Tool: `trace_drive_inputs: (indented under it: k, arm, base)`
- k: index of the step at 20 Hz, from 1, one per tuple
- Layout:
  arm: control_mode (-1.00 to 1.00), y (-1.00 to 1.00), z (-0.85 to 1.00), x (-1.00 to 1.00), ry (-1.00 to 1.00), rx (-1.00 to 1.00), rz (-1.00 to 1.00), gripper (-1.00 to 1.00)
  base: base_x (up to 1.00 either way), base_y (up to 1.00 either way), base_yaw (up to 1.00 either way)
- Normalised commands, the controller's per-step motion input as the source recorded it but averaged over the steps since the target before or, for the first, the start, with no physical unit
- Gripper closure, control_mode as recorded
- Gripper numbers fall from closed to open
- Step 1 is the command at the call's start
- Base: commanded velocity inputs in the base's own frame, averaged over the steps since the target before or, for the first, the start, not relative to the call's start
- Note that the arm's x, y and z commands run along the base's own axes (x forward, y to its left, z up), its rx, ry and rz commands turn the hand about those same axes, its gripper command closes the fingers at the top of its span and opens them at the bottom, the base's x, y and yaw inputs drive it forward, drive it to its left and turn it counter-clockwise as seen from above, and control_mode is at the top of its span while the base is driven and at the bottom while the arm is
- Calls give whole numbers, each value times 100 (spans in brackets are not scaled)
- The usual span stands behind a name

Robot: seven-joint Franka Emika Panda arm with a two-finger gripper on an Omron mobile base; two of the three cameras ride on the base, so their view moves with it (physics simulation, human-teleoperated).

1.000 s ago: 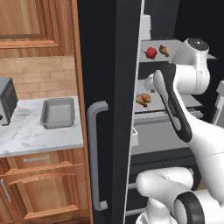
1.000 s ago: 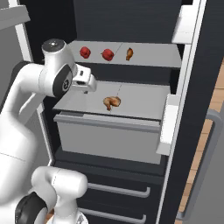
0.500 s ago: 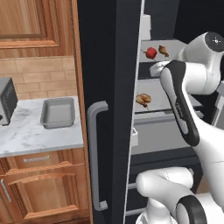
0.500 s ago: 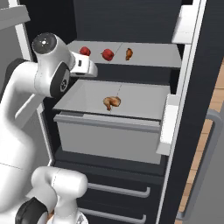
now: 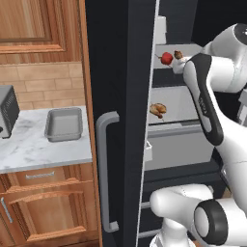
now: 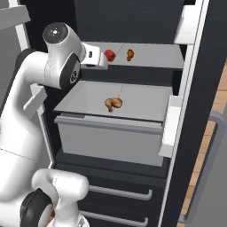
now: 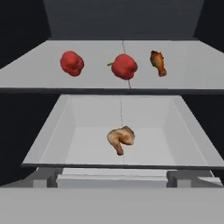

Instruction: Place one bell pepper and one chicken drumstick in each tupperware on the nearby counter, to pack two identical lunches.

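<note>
Two red bell peppers [image 7: 72, 63] [image 7: 124, 66] lie on the fridge's upper shelf [image 7: 30, 74], with a dark chicken drumstick [image 7: 158, 62] to their right. A paler chicken drumstick [image 7: 120, 138] rests on the shelf below. My gripper [image 7: 113, 179] is open and empty, its tips wide apart, and faces the shelves from a short way in front. In the right base view the hand [image 6: 95, 60] is level with the upper shelf, just left of a pepper [image 6: 109, 54], and covers the other pepper. A grey rectangular tupperware [image 5: 63, 124] stands empty on the marble counter [image 5: 38, 147].
The open black fridge door [image 5: 116, 120] with its grey handle stands between the counter and the shelves. A toaster oven [image 5: 7, 112] sits at the counter's left end. Wooden cabinets hang above. On the right is another open door with white bins [image 6: 170, 128].
The hand has risen from the lower shelf's level to the upper shelf and moved closer to the peppers. It now covers the left pepper in the right base view. Gripper stays open.
</note>
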Motion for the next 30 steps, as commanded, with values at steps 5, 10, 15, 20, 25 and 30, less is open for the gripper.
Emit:
trace_drive_inputs:
  k: [5, 10, 15, 20, 25, 30]
  arm:
    - [-100, -3, 0, 42, 0, 0, -3, -100]
    - [-100, 0, 0, 63, 0, 0, -1, -100]
    - [-100, -19, 0, 74, 0, 0, -1, -100]
    - [-100, -14, 0, 64, 0, 1, 0, -100]
    - [-100, 0, -2, 61, 6, 0, 0, -100]
    - [-100, 0, -9, 54, 8, 0, 0, -100]
  base:
    - [0, 0, 0]
    - [0, 0, 0]
    - [0, 0, 0]
    - [0, 0, 0]
    - [0, 0, 0]
    - [0, 0, 0]
